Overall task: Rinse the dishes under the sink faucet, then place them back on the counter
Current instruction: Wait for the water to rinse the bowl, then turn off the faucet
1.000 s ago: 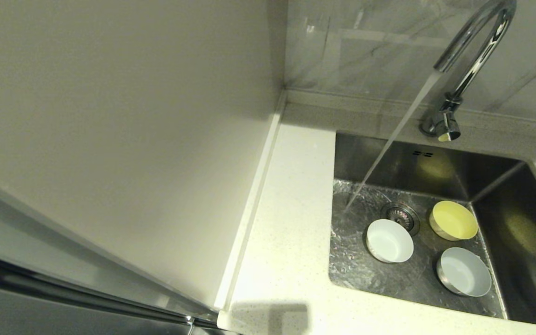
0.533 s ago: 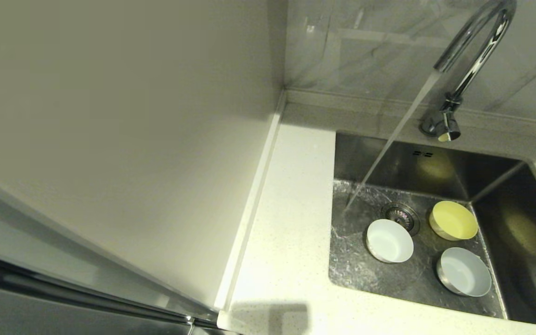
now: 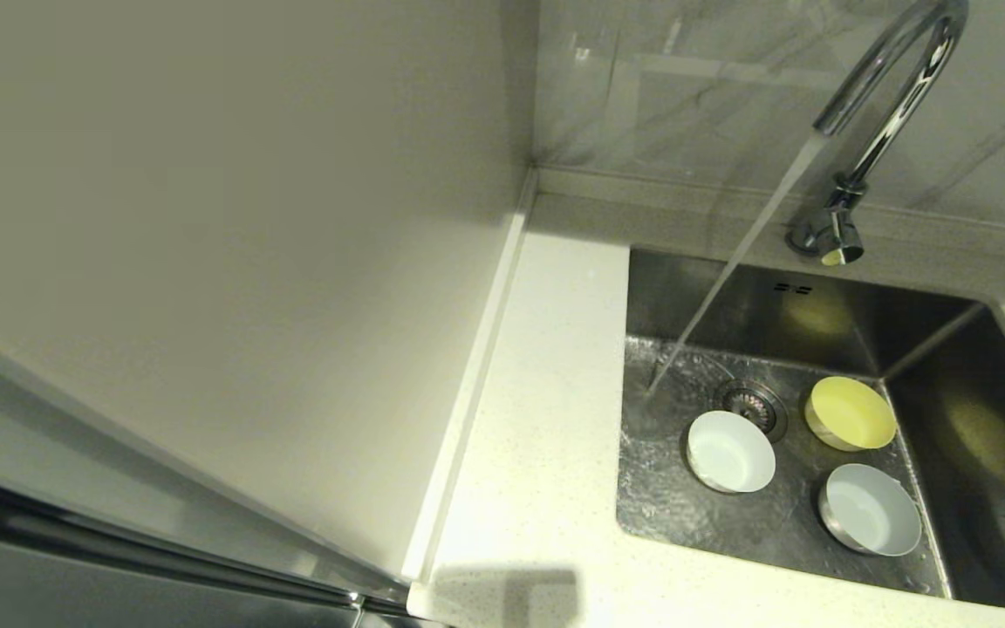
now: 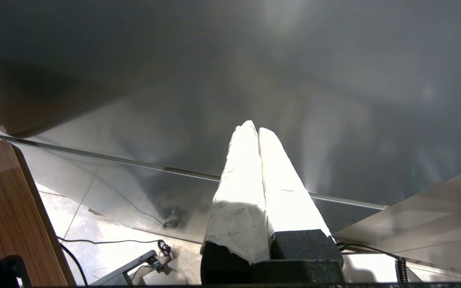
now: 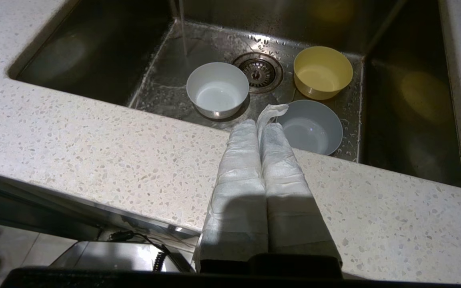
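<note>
dishes: three bowls upright on the sink floor, white bowl at 6 o'clock of the drain strainer, yellow bowl at 3, grey bowl at 5; faucet stream lands beside them, at 9. risk: wet, smooth rims may slip from a pinch or knock a neighbour; right hand over the desk edge and left hand, parked low, both have fingers pressed together, empty.

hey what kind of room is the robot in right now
Most likely a home kitchen: a stainless steel sink set in a speckled stone counter, a chrome gooseneck faucet running, and three small bowls in the basin.
</note>
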Available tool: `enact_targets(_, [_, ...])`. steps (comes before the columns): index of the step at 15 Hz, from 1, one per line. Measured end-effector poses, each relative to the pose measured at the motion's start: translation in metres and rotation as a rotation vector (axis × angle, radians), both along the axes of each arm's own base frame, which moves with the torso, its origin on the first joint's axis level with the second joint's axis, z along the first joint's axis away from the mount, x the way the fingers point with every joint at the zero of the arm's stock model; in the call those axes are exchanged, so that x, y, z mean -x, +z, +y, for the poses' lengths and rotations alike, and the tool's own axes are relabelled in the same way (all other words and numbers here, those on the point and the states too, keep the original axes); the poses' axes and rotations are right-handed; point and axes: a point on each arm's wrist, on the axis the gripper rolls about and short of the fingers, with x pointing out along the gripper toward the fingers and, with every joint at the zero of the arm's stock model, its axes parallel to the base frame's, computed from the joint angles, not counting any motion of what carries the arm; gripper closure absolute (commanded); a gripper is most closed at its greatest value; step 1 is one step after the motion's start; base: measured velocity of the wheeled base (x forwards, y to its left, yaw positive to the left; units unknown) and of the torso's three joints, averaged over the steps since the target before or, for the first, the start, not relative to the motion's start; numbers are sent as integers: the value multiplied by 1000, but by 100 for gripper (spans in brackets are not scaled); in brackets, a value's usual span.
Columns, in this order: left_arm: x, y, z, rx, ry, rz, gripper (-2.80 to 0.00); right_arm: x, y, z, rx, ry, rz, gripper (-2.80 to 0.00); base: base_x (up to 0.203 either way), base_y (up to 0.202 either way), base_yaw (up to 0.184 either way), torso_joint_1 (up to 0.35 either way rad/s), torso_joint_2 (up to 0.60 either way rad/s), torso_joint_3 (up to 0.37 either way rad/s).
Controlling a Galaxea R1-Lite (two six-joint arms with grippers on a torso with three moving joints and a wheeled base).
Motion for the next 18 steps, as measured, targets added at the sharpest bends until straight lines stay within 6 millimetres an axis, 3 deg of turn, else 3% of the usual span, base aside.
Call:
enact_targets(15, [0, 0, 0, 0, 0, 0, 0, 0, 0, 0, 35, -1, 1, 0, 0, 0, 0, 0, 0, 0])
enact_targets(16, [0, 0, 0, 0, 0, 0, 0, 2, 7, 0, 31, 6, -19, 0, 0, 0, 0, 0, 0, 0])
enact_targets(18, [0, 0, 0, -1, 0, 0, 0, 12, 43, 1, 3, 48, -105, 0, 0, 0, 0, 0, 0, 0])
